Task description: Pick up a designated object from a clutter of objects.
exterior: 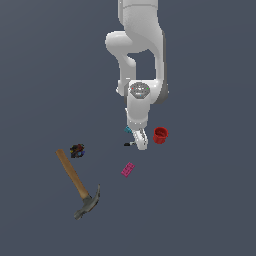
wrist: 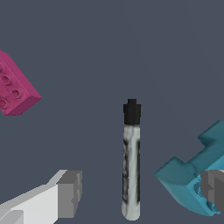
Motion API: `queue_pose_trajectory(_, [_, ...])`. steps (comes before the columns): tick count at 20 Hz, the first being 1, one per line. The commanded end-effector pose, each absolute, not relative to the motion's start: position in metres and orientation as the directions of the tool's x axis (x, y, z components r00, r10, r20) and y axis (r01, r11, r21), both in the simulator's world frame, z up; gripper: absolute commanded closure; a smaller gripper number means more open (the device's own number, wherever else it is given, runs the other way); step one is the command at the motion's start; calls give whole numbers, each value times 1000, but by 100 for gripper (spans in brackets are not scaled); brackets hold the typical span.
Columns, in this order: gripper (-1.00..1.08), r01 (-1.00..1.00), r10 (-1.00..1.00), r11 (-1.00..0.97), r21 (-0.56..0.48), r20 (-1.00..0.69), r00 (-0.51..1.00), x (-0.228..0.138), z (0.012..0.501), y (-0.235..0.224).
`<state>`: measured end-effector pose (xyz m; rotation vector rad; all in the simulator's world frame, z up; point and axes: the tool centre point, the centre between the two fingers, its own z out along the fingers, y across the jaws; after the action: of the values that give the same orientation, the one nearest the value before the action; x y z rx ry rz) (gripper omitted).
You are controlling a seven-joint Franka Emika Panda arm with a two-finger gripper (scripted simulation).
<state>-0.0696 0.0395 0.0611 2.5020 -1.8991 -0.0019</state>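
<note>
Your gripper [wrist: 139,192] stands wide apart, holding nothing: in the wrist view one grey finger pad [wrist: 70,194] sits to one side of the marker pen [wrist: 131,170] and the other pad [wrist: 213,187] to the far side, with clear space between each pad and the barrel. The pen lies flat on the dark floor [wrist: 109,52], white barrel with its black cap pointing away from the camera, roughly midway between the pads. You can see the teal brick [wrist: 192,175] just beside the pen, partly behind the far pad, while the pink brick [wrist: 13,85] lies well apart from it. In the exterior view the arm hangs low over the pen [exterior: 128,144], only its dark tip showing past the hand, with the red cup [exterior: 160,135] near on the exterior view's right. The pink brick [exterior: 128,170] lies nearer the camera, and the hammer [exterior: 77,184] and a small dark multicoloured item [exterior: 77,150] lie off to the exterior view's left.
</note>
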Motion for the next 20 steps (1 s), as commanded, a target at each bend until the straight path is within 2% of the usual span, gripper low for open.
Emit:
queue_pose_trajectory(1, [-92, -966, -966, -259, 0, 0, 259, -70, 60, 39])
queue_pose_trajectory(8, [-92, -965, -965, -262, 1, 0, 262, -71, 54, 39])
queue_pose_trajectory(20, [-92, -966, -966, -258, 0, 0, 258, -71, 12, 39])
